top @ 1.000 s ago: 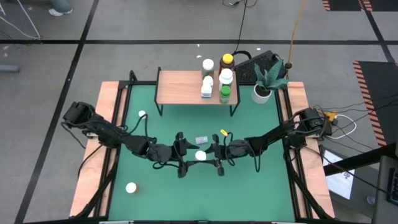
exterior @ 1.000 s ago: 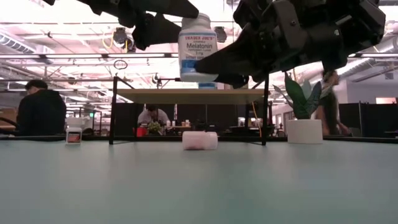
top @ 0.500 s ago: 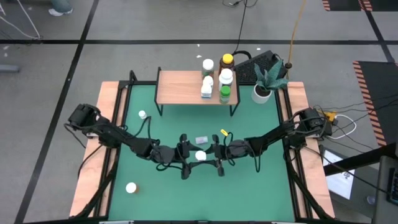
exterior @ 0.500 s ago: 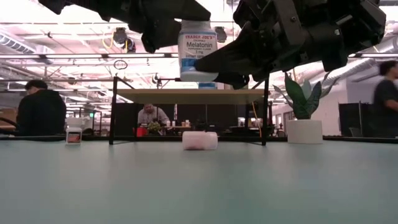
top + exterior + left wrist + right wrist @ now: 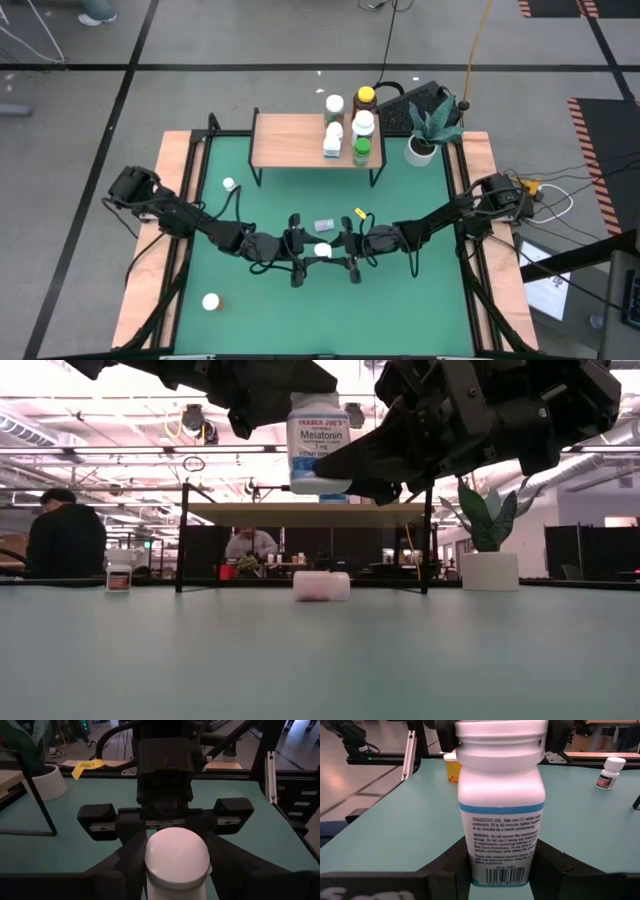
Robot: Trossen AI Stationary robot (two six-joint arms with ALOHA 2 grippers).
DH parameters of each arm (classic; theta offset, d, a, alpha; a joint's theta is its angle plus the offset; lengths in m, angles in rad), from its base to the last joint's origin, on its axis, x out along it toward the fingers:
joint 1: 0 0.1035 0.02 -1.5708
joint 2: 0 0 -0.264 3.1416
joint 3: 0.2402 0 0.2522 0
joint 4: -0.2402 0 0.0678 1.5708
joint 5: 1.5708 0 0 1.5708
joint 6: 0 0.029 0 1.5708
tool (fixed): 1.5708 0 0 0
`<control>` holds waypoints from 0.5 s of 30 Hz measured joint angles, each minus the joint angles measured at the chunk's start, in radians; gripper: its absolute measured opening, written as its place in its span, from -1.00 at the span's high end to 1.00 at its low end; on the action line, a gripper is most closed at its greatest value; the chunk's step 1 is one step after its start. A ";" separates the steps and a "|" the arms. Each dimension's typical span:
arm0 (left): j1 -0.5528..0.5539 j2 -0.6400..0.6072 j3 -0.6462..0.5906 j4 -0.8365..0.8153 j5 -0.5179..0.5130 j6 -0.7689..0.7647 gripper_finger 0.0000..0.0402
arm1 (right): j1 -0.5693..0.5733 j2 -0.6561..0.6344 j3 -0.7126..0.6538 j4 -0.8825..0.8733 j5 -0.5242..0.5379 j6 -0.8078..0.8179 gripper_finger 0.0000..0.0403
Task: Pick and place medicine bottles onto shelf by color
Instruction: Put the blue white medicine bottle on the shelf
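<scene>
Now watch the middle of the desk (image 5: 400, 300): over the last second your left end effector (image 5: 306, 250) has edged in slightly from the left and narrowed its jaws at the white melatonin bottle (image 5: 318, 440). In the low view its dark bulk sits against the cap, much as it did a moment ago. The bottle hasn't budged. It hangs upright in mid-air, well above the desk, with its base pinched firmly in the right end effector (image 5: 336, 250). From the left wrist view the cap sits right in the left end effector's mouth, but you cannot tell whether it has clamped yet. That reads as a handover just being set up, so don't release the right side until the left grip is confirmed. The shelf (image 5: 290, 140) waits beyond, with bottles clustered (image 5: 345, 125) at its right end and the left stretch bare.
</scene>
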 joint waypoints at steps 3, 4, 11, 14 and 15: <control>0.000 0.000 0.000 -0.001 0.000 -0.002 0.07 | 0.000 0.000 0.000 0.002 0.000 -0.001 0.30; 0.000 0.000 0.000 -0.001 0.000 -0.003 0.05 | 0.000 0.000 0.000 0.002 -0.002 -0.004 0.30; 0.004 -0.021 0.000 -0.036 0.000 0.007 0.07 | 0.013 0.000 0.000 -0.005 0.052 -0.063 0.16; 0.028 -0.055 0.000 -0.104 0.000 -0.007 0.11 | 0.015 -0.001 0.001 -0.038 0.143 -0.070 0.00; 0.037 -0.072 -0.001 -0.134 0.000 -0.009 0.11 | 0.014 0.000 0.000 -0.054 0.174 -0.066 -0.06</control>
